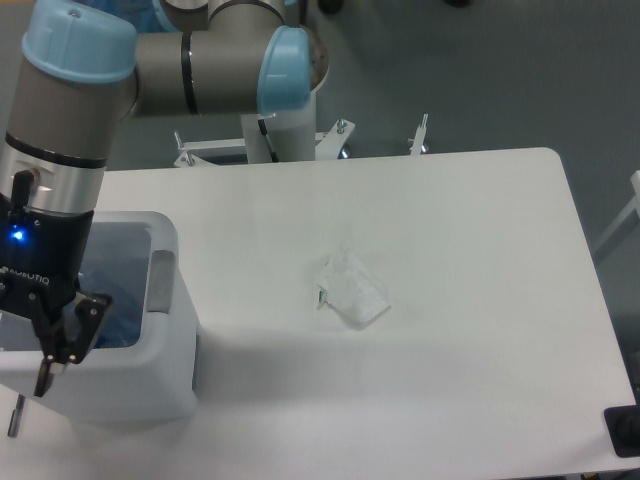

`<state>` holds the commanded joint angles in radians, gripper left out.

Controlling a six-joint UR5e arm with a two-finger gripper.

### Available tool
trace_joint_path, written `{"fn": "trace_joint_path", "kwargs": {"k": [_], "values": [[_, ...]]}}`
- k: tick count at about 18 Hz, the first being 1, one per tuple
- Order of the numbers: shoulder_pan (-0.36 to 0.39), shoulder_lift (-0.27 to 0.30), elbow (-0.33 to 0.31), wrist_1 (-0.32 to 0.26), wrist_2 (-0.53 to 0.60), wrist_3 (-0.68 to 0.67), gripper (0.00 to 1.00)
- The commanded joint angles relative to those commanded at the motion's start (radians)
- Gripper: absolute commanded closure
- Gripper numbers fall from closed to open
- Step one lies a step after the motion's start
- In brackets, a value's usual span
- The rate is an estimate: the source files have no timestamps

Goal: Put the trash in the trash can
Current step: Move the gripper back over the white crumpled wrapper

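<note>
the arm enters from the upper left, and its pincer point(55, 350) hangs over the trash can point(165, 375) at the left edge of the counter point(450, 220). the pincer's dark fingers point(88, 318) point downward and stand spread apart, released, with nothing between them. a blue indicator light glows on the wrist section above the pincer.

the trash can is a white bin with rounded corners, a thick rim and a grey panel point(161, 281) on the side facing the counter's middle. a bluish item point(116, 328) shows inside the bin, partly hidden behind the pincer; its exact shape cannot be told.

the wrapper point(352, 290), a small crumpled white translucent piece, lies flat on the counter near the middle, well apart from the trash can and to its right. it touches nothing else.

the arm's base column point(285, 130) stands behind the far edge of the counter.
</note>
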<state>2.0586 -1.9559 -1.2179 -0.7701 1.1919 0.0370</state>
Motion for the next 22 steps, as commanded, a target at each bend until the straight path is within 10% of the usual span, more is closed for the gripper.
{"fn": "trace_joint_path", "kwargs": {"k": [7, 22], "values": [[0.152, 0.049, -0.069, -0.006, 0.006, -0.069, 0.0], [0.354, 0.098, -0.471, -0.012, 0.443, 0.09, 0.0]]}}
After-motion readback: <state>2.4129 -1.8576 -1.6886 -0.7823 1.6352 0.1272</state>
